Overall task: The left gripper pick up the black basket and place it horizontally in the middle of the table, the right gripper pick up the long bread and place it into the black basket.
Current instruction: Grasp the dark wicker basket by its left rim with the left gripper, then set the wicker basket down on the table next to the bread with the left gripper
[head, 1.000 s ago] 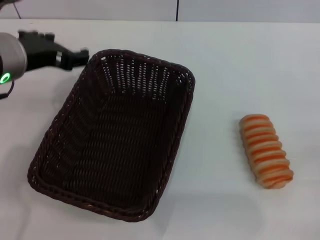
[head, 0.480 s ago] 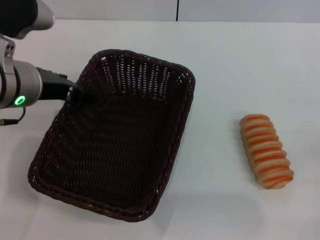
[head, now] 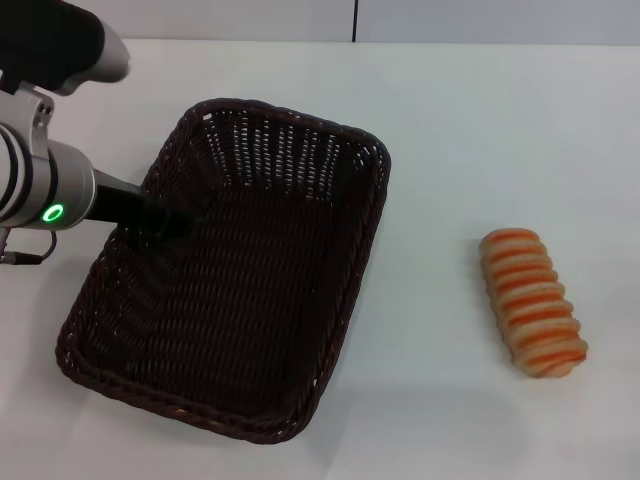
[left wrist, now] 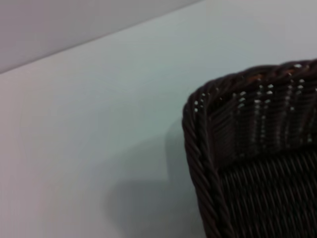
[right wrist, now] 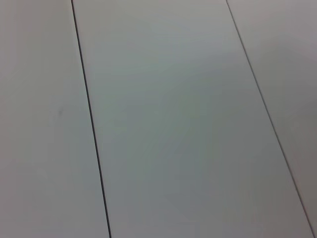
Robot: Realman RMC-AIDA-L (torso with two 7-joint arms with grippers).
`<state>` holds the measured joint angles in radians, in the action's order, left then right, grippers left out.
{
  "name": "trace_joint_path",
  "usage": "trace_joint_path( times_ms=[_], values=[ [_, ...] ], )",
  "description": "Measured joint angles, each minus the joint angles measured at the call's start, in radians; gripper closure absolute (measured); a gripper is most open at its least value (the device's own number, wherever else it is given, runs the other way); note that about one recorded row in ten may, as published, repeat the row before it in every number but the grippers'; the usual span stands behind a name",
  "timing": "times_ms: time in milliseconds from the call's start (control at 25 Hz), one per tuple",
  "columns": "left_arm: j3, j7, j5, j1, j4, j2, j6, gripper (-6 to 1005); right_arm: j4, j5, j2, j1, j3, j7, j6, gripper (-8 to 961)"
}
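While its fingers merge with the dark weave so that I cannot tell whether they are apart or together, the left gripper [head: 160, 218] sits at the long left wall of the black basket [head: 240, 270], apparently reaching for the rim because that edge is the nearest part of it. The basket lies on the table [head: 450, 130] toward the left edge, its length running slantwise from near edge to far edge, so it is not yet turned horizontal or centred. A second ago the gripper hovered outside the basket's far left corner; now it has dropped to the wall. The long bread [head: 531, 302] rests unmoved near the right edge. The right gripper is out of sight.
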<state>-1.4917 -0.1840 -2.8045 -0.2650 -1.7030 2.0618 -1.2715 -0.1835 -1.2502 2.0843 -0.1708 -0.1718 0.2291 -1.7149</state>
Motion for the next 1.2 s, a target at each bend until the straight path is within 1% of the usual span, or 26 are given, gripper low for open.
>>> trace_joint_path(
  times_ms=[40,200,240,360,440,480,600,680,720,760,800,840,880,920,960,1000,1040,1080,1200],
  values=[
    [0.001,-0.005,-0.003,-0.004,0.001,0.0,-0.008,218,0.0,0.0,0.0,-0.001,0.0,0.0,0.0,108],
    [-0.002,-0.023,-0.02,-0.03,0.029,-0.001,-0.027,318,0.0,0.0,-0.001,-0.002,0.0,0.0,0.0,108],
    [-0.003,-0.028,-0.021,-0.046,0.049,-0.001,-0.033,343,0.0,0.0,-0.001,-0.002,0.0,-0.001,0.0,108],
    [-0.004,-0.049,-0.022,-0.054,0.056,-0.002,-0.034,473,0.0,0.0,-0.001,-0.002,0.0,-0.001,0.0,108],
    [-0.006,-0.097,-0.019,-0.064,0.05,-0.001,-0.035,559,0.0,0.0,-0.001,0.001,0.0,-0.001,-0.003,109],
    [-0.006,-0.097,-0.019,-0.064,0.05,-0.001,-0.035,573,0.0,0.0,-0.001,0.001,0.0,-0.001,-0.003,109],
    [-0.014,-0.139,-0.007,-0.092,0.06,0.0,-0.046,613,0.001,0.0,-0.001,0.002,0.0,-0.001,-0.006,109],
    [-0.037,-0.205,0.041,-0.118,0.085,0.0,-0.056,640,0.002,0.0,-0.001,0.003,0.0,-0.001,-0.007,109],
    [-0.037,-0.205,0.041,-0.118,0.085,0.0,-0.056,654,0.002,0.0,-0.001,0.003,0.0,-0.001,-0.007,109],
    [-0.054,-0.245,0.072,-0.128,0.096,0.0,-0.06,667,0.003,0.0,-0.001,0.003,0.0,-0.001,-0.008,109],
    [-0.134,-0.385,0.201,-0.167,0.134,0.0,-0.082,680,0.003,0.0,-0.001,0.002,0.0,-0.001,-0.009,109],
    [-0.198,-0.469,0.281,-0.201,0.169,-0.001,-0.105,694,0.003,0.0,-0.001,0.002,0.0,-0.001,-0.01,109],
    [-0.198,-0.469,0.281,-0.201,0.169,-0.001,-0.105,707,0.003,0.0,-0.001,0.002,0.0,-0.001,-0.01,109],
    [-0.259,-0.543,0.327,-0.246,0.219,-0.003,-0.132,721,0.003,0.0,-0.001,0.001,0.0,-0.001,-0.01,109],
    [-0.259,-0.543,0.327,-0.246,0.219,-0.003,-0.132,743,0.003,0.0,-0.001,0.001,0.0,-0.001,-0.01,109],
    [-0.296,-0.59,0.348,-0.28,0.258,-0.003,-0.153,766,0.004,0.0,-0.001,0.001,0.0,-0.001,-0.011,109],
    [-0.361,-0.675,0.388,-0.341,0.338,-0.003,-0.194,775,0.004,0.0,-0.001,0.003,0.0,-0.001,-0.011,109],
    [-0.361,-0.675,0.388,-0.341,0.338,-0.003,-0.194,784,0.004,0.0,-0.001,0.003,0.0,-0.001,-0.011,109],
    [-0.457,-0.798,0.431,-0.433,0.467,-0.003,-0.254,812,0.004,0.0,-0.001,0.006,0.0,-0.001,-0.015,109]
  ],
)
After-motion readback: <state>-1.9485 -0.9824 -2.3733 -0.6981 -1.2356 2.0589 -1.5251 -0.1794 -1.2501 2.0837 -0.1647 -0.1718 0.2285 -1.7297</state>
